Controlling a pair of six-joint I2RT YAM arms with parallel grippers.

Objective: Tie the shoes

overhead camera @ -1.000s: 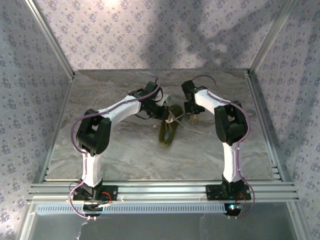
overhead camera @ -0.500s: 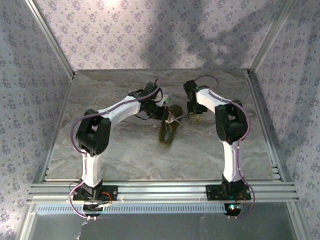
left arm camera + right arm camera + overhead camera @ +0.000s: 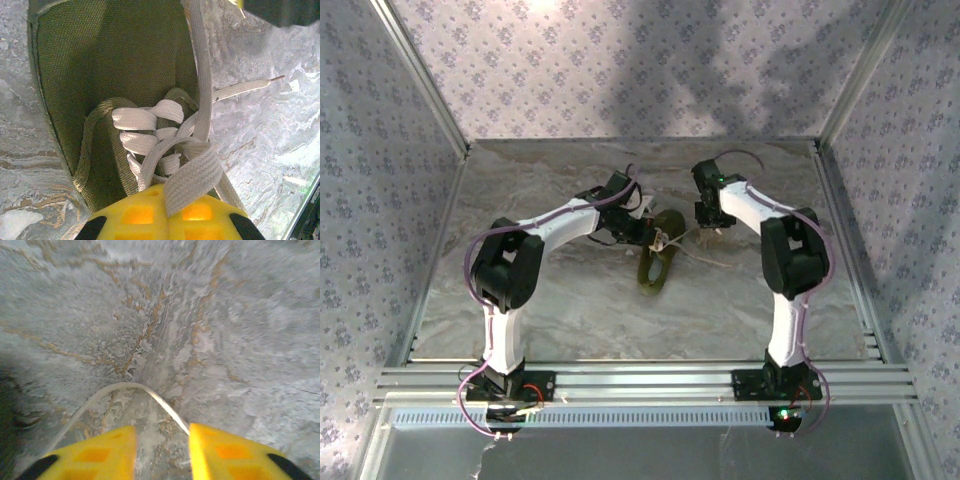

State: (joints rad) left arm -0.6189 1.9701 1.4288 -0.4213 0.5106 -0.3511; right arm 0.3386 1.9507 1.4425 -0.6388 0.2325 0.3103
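a grey marbled table [image 3: 560,300] carries everything. the left arm [image 3: 555,222] and right arm [image 3: 765,215] both reach in toward its middle, where the olive-green shoe [image 3: 658,268] lies between their tips. the left gripper [image 3: 167,217] sits just over the shoe's laced part, its yellow fingers pressed together on a loop of white lace [image 3: 192,170]. the right gripper [image 3: 162,440] hangs over bare table beside the shoe, fingers parted and clamping nothing, a thin strand of lace [image 3: 125,385] curving past their tips.
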